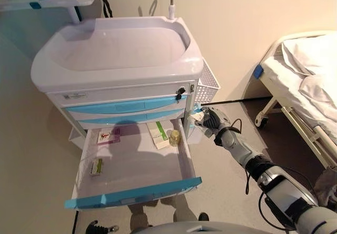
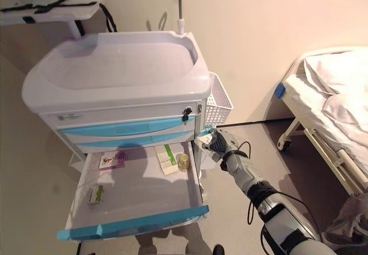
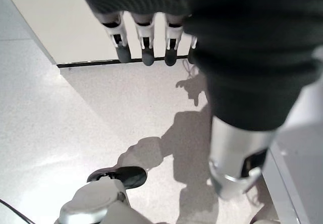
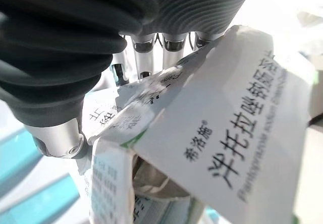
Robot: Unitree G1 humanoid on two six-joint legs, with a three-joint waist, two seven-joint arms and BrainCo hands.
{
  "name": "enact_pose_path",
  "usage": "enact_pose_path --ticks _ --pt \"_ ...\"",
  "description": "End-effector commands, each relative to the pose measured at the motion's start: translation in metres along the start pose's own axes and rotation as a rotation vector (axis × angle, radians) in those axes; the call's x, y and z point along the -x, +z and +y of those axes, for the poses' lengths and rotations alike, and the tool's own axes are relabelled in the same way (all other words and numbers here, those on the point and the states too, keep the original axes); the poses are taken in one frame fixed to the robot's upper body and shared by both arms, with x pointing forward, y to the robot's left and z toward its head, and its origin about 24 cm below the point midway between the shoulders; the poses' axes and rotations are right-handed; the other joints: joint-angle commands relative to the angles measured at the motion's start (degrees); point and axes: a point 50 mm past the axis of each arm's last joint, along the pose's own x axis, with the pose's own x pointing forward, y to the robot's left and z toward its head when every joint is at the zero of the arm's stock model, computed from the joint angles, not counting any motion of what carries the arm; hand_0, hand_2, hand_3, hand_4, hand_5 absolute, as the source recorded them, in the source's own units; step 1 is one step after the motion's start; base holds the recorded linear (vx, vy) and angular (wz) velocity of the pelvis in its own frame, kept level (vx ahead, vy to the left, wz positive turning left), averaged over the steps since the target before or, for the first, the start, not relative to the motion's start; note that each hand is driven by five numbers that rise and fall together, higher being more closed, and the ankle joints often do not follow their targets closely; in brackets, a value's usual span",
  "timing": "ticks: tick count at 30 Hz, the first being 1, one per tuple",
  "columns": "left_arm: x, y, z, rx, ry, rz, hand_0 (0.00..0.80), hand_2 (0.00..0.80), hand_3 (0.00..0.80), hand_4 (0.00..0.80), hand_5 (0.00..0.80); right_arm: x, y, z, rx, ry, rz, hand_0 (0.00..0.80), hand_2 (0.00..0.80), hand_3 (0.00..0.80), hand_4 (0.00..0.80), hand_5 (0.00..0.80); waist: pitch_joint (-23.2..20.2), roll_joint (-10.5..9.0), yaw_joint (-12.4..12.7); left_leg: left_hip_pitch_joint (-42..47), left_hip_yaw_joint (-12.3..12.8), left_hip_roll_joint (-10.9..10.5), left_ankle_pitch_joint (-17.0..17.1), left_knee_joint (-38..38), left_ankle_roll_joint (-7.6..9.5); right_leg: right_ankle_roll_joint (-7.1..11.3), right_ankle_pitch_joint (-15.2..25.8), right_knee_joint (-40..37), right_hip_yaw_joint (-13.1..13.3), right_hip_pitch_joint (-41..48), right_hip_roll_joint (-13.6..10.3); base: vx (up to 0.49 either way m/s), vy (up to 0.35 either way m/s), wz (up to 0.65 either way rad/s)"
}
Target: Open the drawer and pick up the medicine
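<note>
Medicine box (image 4: pixel 222 133): cut off by right wrist view's edges, partly hidden behind right hand (image 4: pixel 75 42). Small box (image 1: pixel 96 166) in drawer (image 1: pixel 131 194): too small to identify. Bed (image 1: pixel 310 81): cut off at edge.

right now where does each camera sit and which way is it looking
Left eye view: on the head, looking down at the cart, its open drawer and the right hand beside it.
Right eye view: same scene from slightly aside; shares the cart, drawer and bed.
Left wrist view: on the left wrist, facing the floor; left hand with straight fingers.
Right wrist view: on the right wrist, close on the medicine box the fingers curl round.
</note>
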Motion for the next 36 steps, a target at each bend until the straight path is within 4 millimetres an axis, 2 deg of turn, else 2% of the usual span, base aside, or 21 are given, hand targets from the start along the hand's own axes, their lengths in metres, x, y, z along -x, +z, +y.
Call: enact_pose_path --ticks 1,12,18,21,23,25,27,29,32,33,36 --pt "-0.003 0.002 0.013 -0.04 0.039 0.022 0.0 0.0 0.0 0.0 0.0 -0.01 0.018 -0.033 -0.044 -0.111 -0.09 0.8 0.8 0.8 0.8 0.8 0.94 -0.61 -0.08 -4.06 -4.2 -1.28 3.74 -2.24 1.36 3.45 -5.67 2.67 -0.65 3.14 1.06 0.031 -0.023 -0.08" --pt "-0.001 -0.007 0.002 -0.088 0.001 0.05 0.0 0.0 0.0 0.0 0.0 0.005 -0.009 -0.063 -0.157 -0.266 -0.025 0.8 0.8 0.8 0.8 0.8 0.04 -0.39 -1.4 -2.58 -3.85 -0.96 3.33 -2.66 1.32 3.22 -6.08 2.76 -0.43 4.24 1.41 0.003 0.0 0.0" --pt "-0.001 -0.009 0.001 -0.094 -0.005 0.062 0.0 0.0 0.0 0.0 0.0 0.008 -0.021 -0.089 -0.201 -0.374 0.012 0.8 0.8 0.8 0.8 0.8 0.24 -1.02 -1.77 -1.9 -3.64 -0.94 2.49 -2.33 1.65 3.22 -6.53 2.94 0.33 4.68 1.46 0.031 0.01 0.0" --pt "-0.001 -0.009 0.003 -0.092 0.001 0.064 0.0 0.0 0.0 0.0 0.0 0.007 -0.021 -0.102 -0.198 -0.413 0.009 0.8 0.8 0.8 0.8 0.8 0.44 -1.44 -1.57 -1.77 -3.58 -1.01 2.2 -2.23 1.77 3.27 -6.53 2.92 0.46 4.75 1.47 0.036 0.008 -0.01" --pt "-0.001 -0.009 0.004 -0.093 0.002 0.063 0.0 0.0 0.0 0.0 0.0 0.005 -0.019 -0.106 -0.195 -0.424 0.005 0.8 0.8 0.8 0.8 0.8 0.55 -1.54 -1.47 -1.75 -3.52 -1.02 2.14 -2.2 1.79 3.28 -6.53 2.89 0.51 4.76 1.47 0.0 0.0 0.0" --pt "-0.001 -0.009 0.005 -0.1 0.004 0.062 0.0 0.0 0.0 0.0 0.0 0.0 -0.012 -0.123 -0.171 -0.463 -0.019 0.8 0.8 0.8 0.8 0.8 0.9 -1.97 -1.07 -1.98 -3.37 -1.07 2.07 -2.14 1.8 3.37 -6.28 2.66 0.63 4.5 1.46 0.0 0.0 0.0" --pt "-0.001 -0.01 0.006 -0.1 0.006 0.064 0.0 0.0 0.0 0.0 0.0 -0.003 -0.008 -0.129 -0.166 -0.476 -0.029 0.8 0.8 0.8 0.8 0.8 1.09 -2.05 -0.9 -2.25 -3.28 -1.05 2.09 -2.07 1.79 3.4 -6.14 2.54 0.65 4.25 1.48 -0.005 0.004 -0.04" --pt "-0.001 -0.009 0.008 -0.1 0.013 0.064 0.0 0.0 0.0 0.0 0.0 -0.009 0.003 -0.145 -0.137 -0.508 -0.059 0.8 0.8 0.8 0.8 0.8 1.67 -2.47 -0.3 -3.08 -3.32 -0.98 2.25 -1.98 1.81 3.43 -5.74 2.33 0.86 3.54 1.49 -0.014 -0.001 -0.06" --pt "-0.001 -0.01 0.01 -0.101 0.019 0.065 0.0 0.0 0.0 0.0 0.0 -0.015 0.013 -0.156 -0.123 -0.527 -0.078 0.8 0.8 0.8 0.8 0.8 2.23 -2.86 0.04 -3.74 -3.4 -1.03 2.43 -1.91 1.8 3.48 -5.41 2.26 0.92 2.87 1.44 -0.025 0.0 -0.08" --pt "-0.002 -0.009 0.012 -0.102 0.027 0.063 0.0 0.0 0.0 0.0 0.0 -0.019 0.023 -0.171 -0.096 -0.555 -0.103 0.8 0.8 0.8 0.8 0.8 2.93 -3.3 0.54 -4.58 -3.55 -1.18 2.6 -1.67 1.83 3.58 -5.11 2.24 0.81 2.22 1.41 -0.032 -0.001 -0.05" --pt "-0.002 -0.007 0.014 -0.101 0.033 0.059 0.0 0.0 0.0 0.0 0.0 -0.023 0.032 -0.182 -0.081 -0.57 -0.122 0.8 0.8 0.8 0.8 0.8 3.52 -3.69 0.8 -5.36 -3.59 -1.34 2.69 -1.36 1.87 3.64 -4.87 2.27 0.88 1.64 1.43 -0.041 0.002 -0.04"
